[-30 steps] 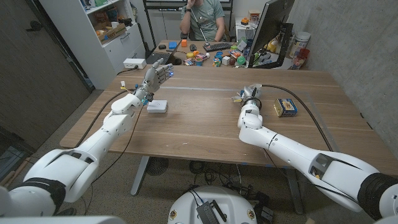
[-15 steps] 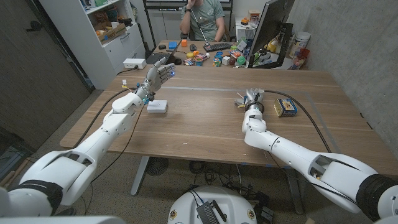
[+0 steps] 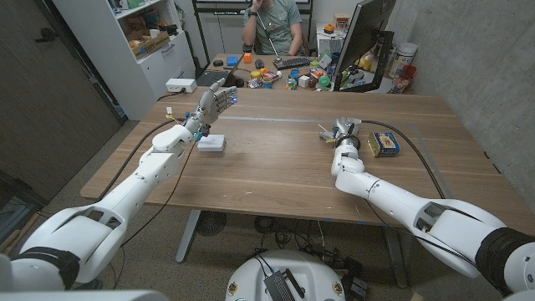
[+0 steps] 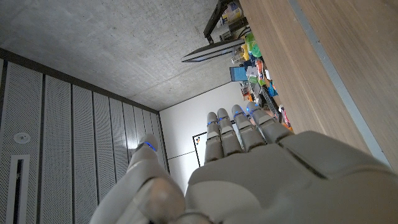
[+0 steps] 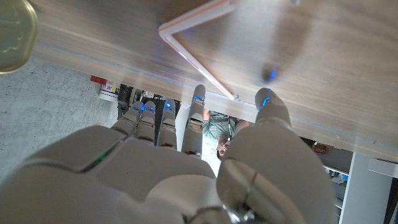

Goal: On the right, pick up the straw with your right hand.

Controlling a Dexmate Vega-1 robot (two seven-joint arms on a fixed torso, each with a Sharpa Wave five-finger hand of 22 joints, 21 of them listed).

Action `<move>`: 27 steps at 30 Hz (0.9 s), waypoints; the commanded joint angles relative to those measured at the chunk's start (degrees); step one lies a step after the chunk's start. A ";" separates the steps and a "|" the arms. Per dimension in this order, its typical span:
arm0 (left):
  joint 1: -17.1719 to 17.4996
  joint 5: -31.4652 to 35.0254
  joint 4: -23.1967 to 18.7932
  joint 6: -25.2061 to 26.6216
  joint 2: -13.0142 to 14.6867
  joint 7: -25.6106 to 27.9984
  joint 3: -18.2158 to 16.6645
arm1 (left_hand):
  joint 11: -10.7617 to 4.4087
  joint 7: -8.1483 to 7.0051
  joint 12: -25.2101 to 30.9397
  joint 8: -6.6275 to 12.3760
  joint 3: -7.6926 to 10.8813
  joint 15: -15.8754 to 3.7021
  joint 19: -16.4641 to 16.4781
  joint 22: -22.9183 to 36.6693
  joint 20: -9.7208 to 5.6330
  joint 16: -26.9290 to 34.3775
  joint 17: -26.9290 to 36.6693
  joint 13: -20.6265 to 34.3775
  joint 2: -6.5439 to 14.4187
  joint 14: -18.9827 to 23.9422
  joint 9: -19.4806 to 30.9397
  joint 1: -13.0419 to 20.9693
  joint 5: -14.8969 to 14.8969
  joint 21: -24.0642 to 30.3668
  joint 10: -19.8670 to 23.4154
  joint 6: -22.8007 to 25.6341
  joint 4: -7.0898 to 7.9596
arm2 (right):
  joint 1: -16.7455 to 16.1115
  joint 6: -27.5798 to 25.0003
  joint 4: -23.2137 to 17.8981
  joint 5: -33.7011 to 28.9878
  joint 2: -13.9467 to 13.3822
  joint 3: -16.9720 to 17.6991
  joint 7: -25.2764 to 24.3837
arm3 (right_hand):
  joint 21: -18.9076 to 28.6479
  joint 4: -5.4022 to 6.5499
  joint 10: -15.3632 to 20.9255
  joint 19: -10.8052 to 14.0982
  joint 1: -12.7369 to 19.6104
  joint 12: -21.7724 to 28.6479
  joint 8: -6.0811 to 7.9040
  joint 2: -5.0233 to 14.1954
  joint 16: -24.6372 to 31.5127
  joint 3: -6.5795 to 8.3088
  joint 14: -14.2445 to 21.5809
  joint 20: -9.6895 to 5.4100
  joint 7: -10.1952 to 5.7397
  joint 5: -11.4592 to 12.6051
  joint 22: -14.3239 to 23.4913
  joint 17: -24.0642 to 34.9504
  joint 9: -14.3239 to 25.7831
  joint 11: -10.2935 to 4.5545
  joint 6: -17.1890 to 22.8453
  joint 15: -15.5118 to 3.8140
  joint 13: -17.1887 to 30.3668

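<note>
1. Your right hand (image 3: 343, 130) hovers on the right side of the wooden table (image 3: 276, 167) — fingers (image 5: 198, 118) spread apart, nothing held.
2. The straw (image 5: 194, 38), bent, lies on the tabletop just off those fingertips, untouched.
3. A small tin (image 3: 384, 144) sits just beside that hand.
4. Your left hand (image 3: 211, 104) is raised above a white box (image 3: 211, 143) — fingers extended, empty.
</note>
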 commanded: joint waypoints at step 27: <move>1.84 0.44 -4.81 1.79 0.72 4.07 -0.23 | -0.15 0.13 -0.03 0.15 -0.27 -0.85 -1.38 0.20 -1.78 -0.02 0.17 0.14 0.32 -0.91 0.25 0.17 -0.05 -0.25 -0.89 0.09 0.01 | -0.17 6.52 7.73 -0.77 0.89 -0.11 -4.19 | 0.70 -1.05 5.09 4.70 12.38 1.13 3.07 1.57 0.15 -0.02 5.09 -1.98 -6.33 5.11 0.19 0.04 -0.05 -2.53 15.49 -2.49 0.10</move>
